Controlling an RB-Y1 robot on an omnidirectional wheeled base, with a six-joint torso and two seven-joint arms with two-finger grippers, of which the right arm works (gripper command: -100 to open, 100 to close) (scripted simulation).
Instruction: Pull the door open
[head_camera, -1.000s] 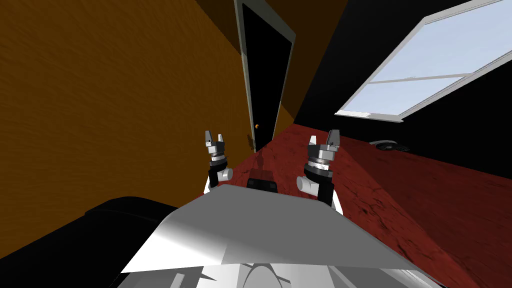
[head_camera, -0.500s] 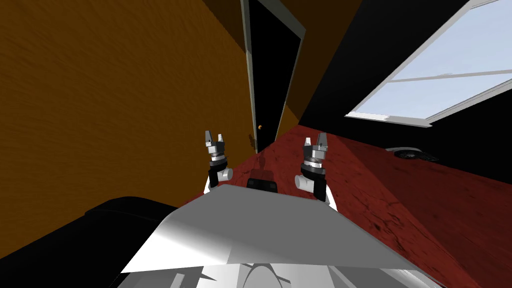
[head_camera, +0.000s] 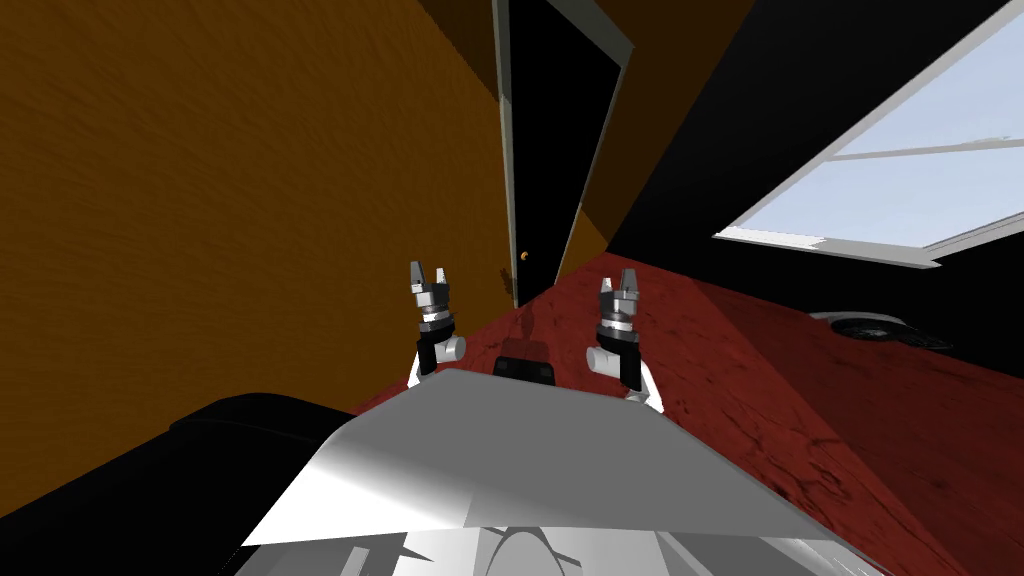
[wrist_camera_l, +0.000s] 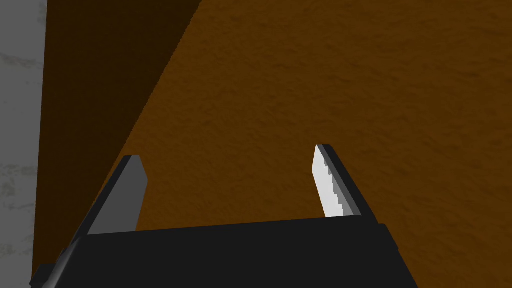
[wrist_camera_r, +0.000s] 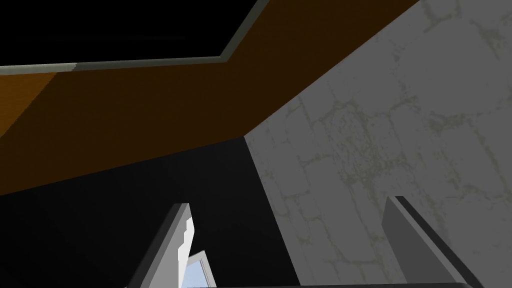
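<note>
Head view: orange-brown wall (head_camera: 250, 180) takes up the whole left side and runs away toward the far corner. Dark red floor (head_camera: 800, 420) spreads ahead and to the right. Large window (head_camera: 900, 190) with a pale frame sits in the black right-hand wall, showing light sky.

Door (head_camera: 555, 140): tall dark panel in a grey frame, at the far end of the orange-brown wall, ahead and slightly right of centre. It is well apart from both claws. Cannot tell whether it sits fully in its frame.

Black bulky shape (head_camera: 150, 470) lies low on the left, against the wall.

Left claw (head_camera: 428, 275) is raised, fingers up, near the orange-brown wall. In the left wrist view the left claw (wrist_camera_l: 227, 160) is released, blades spread, nothing between them.

Right claw (head_camera: 622, 283) is raised over the floor. In the right wrist view the right claw (wrist_camera_r: 289, 206) is likewise released and empty.

Round grey object (head_camera: 880, 328) lies on the floor under the window.

Small orange knob (head_camera: 523, 256) sits low on the door's left edge.
</note>
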